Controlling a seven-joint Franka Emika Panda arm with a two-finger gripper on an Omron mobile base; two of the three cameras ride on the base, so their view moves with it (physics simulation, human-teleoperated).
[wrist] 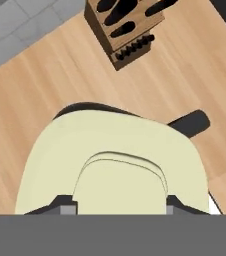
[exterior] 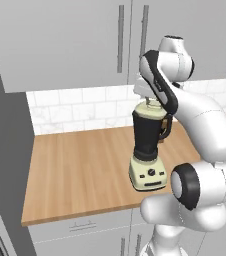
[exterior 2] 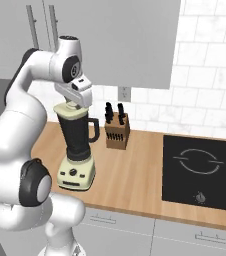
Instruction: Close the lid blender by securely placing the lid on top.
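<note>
Left base view: blender (exterior: pixel 147 150) stands near the front edge of the wooden counter (exterior: pixel 75 170), cream base forward, handle to the right. The lid (exterior: pixel 149 111) sits on the jar mouth, level as far as I can see. Gripper (exterior: pixel 152 104) is directly above it, pointing down; fingers hidden behind the wrist, contact unclear.

Right base view: same stack toward the counter's left end, front half. Lid on the jar top, gripper (exterior 2: pixel 74 105) right over it. Knife block (exterior 2: pixel 117 131) is near the blender, toward the back wall; cooktop (exterior 2: pixel 203 172) is well apart on the right.

Hand view: lid (wrist: pixel 112 165) from above, black jar rim peeking out along its far edge, handle sticking out upper right. Finger tips (wrist: pixel 65 206) sit either side of the lid's raised centre knob. Jaws look wide apart around the knob; can't tell whether they're actually clamping it.
</note>
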